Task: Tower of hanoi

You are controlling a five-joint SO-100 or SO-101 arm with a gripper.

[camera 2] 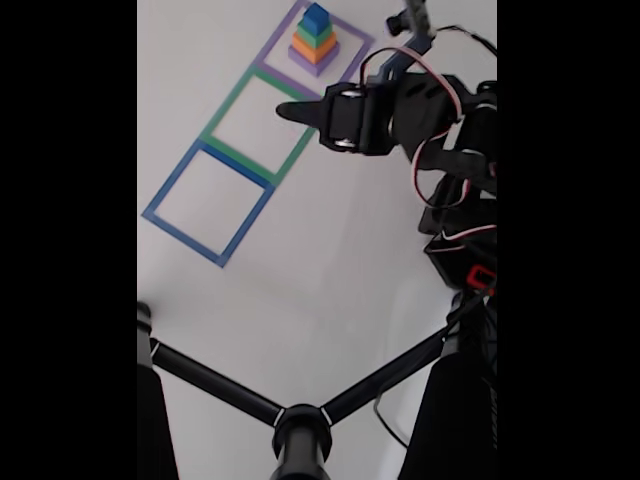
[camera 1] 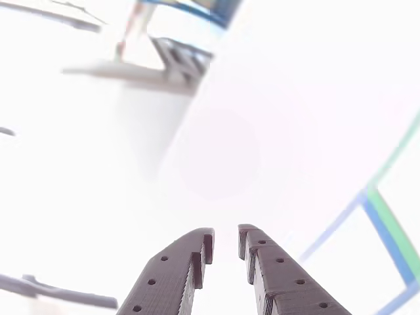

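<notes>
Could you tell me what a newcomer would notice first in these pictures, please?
In the fixed view, a stack of coloured blocks stands inside the purple taped square at the top, with an empty green square and blue square below it. The black arm's gripper hovers beside the green square.

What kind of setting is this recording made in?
Probably a hobby or lab tabletop: a white table marked with three taped squares, a stack of coloured blocks, and a black camera stand by the arm.
</notes>
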